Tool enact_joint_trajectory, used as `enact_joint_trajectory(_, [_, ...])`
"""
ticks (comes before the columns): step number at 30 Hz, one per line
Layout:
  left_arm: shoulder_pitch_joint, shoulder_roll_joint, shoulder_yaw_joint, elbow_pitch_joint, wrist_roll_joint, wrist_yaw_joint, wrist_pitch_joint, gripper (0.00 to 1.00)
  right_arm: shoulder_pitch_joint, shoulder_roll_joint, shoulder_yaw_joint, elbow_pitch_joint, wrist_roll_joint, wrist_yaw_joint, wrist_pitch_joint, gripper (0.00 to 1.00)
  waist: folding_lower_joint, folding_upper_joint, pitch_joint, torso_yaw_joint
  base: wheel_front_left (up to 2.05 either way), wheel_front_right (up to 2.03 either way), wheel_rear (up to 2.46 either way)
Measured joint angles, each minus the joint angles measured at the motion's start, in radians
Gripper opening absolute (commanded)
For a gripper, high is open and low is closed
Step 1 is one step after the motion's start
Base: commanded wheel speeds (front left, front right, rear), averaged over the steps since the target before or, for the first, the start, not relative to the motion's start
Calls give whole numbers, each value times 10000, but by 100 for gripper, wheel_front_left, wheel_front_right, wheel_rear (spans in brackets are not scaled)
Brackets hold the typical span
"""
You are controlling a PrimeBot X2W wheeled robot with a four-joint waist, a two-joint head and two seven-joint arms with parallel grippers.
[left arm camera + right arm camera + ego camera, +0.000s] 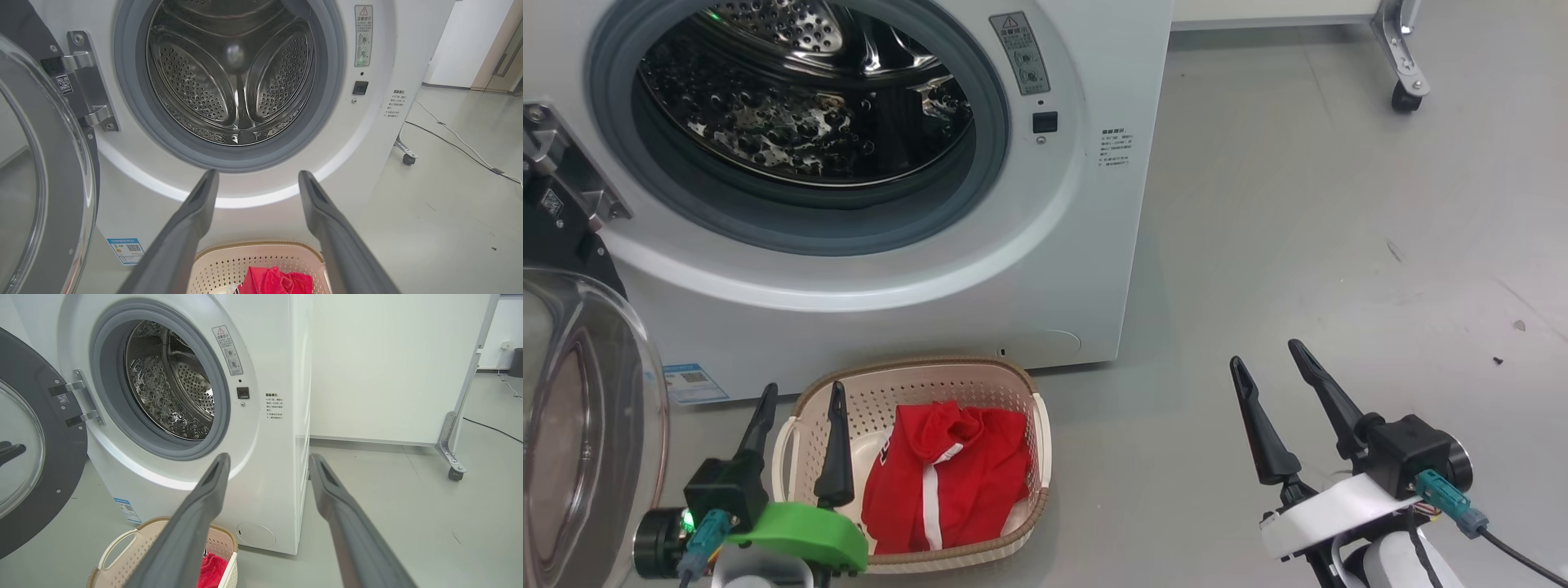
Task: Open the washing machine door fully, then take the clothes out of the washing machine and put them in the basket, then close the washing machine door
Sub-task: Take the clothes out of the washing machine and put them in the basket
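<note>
Red jersey [947, 478] lies crumpled in the cream basket [915, 369], on the floor before the white washing machine [1094, 204]; its door [596, 425] stands open at left. Left gripper [803, 387] and right gripper [1264, 351]: jaws spread, holding nothing.

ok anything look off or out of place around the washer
Nothing much. The red jersey lies crumpled in the basket, the washing machine drum looks empty, and the door stands wide open at left. Only a few small dark specks mark the floor at right.
</note>
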Motion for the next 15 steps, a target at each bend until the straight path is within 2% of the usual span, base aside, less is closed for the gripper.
enact_joint_trajectory(6, [894, 38, -94, -364, -173, 159, 0, 100, 412, 40, -82, 29, -8, -42, 0, 100, 0, 0, -342, 88, 0, 0, 0])
enact_joint_trajectory(9, [1313, 65, -205, -673, -307, 226, 0, 100, 605, 67, -134, -2, -8, -205, 0, 100, 0, 0, -407, 80, 0, 0, 0])
enact_joint_trajectory(15, [1589, 86, -274, -1104, -307, 353, 0, 100, 786, 81, -167, -92, -8, -247, 0, 100, 0, 0, -424, 30, 0, 0, 0])
